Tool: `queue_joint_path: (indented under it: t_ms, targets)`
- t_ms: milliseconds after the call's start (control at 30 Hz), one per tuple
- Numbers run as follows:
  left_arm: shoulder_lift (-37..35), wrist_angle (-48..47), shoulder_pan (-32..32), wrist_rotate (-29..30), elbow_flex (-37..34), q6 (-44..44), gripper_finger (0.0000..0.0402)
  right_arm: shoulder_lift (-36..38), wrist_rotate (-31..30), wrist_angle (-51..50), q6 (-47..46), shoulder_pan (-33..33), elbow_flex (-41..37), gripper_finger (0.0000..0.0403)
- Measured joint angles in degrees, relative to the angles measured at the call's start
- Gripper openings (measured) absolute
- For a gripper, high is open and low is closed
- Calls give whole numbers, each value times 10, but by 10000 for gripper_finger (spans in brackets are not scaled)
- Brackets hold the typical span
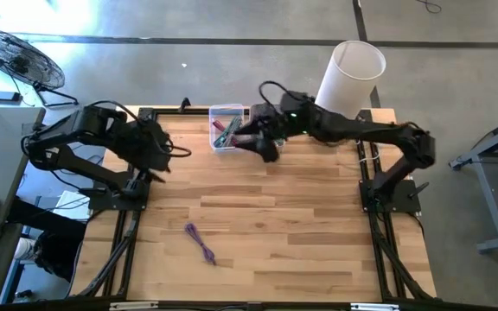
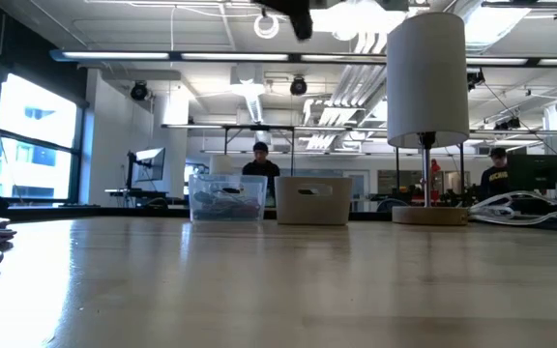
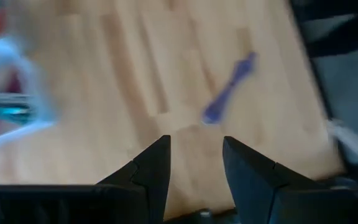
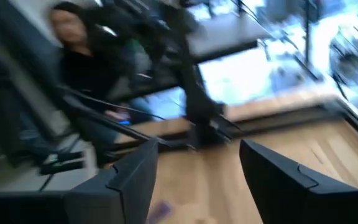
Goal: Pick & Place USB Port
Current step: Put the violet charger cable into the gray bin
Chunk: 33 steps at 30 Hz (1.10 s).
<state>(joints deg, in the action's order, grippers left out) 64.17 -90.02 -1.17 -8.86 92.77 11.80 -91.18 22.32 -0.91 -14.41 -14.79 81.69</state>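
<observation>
A purple USB cable (image 1: 200,242) lies flat on the wooden table toward its near edge, left of the middle. It also shows in the left wrist view (image 3: 229,87). My left gripper (image 3: 194,140) is open and empty, held above the table's left part (image 1: 161,151). My right gripper (image 4: 194,146) is open and empty, raised above the table beside a clear bin (image 1: 226,127) at the far edge (image 1: 264,147). The clear bin holds several coloured cables.
A white lamp shade on a round base (image 2: 428,87) stands at the far right of the table (image 1: 353,76). A pale box (image 2: 312,200) stands next to the clear bin (image 2: 226,198). People sit in the room behind. The table's middle is bare wood (image 1: 275,207).
</observation>
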Motion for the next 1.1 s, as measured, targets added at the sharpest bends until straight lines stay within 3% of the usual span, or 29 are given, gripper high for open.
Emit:
queue_joint_path:
  t_ms: [67, 300, 433, 600, 833, 1100]
  targets:
    - [0, 0, 0, -30, -18, 0, 142, 29, 9, -1, 13, 19, 0, 220]
    - [4, 18, 0, -53, -127, 0, 142, 109, 12, -21, 56, 105, 0, 221]
    - [5, 111, -9, -81, -197, 4, 142, 136, 13, -65, 93, 153, 0, 222]
    - [12, 247, -82, -88, -260, 32, 142, 148, 6, -121, 130, 201, 0, 220]
    - [46, 310, -190, 8, -302, 39, 142, 148, 2, -132, 125, 236, 0, 222]
    - [119, 358, -257, 110, -328, 48, 142, 160, -1, -112, 126, 260, 0, 218]
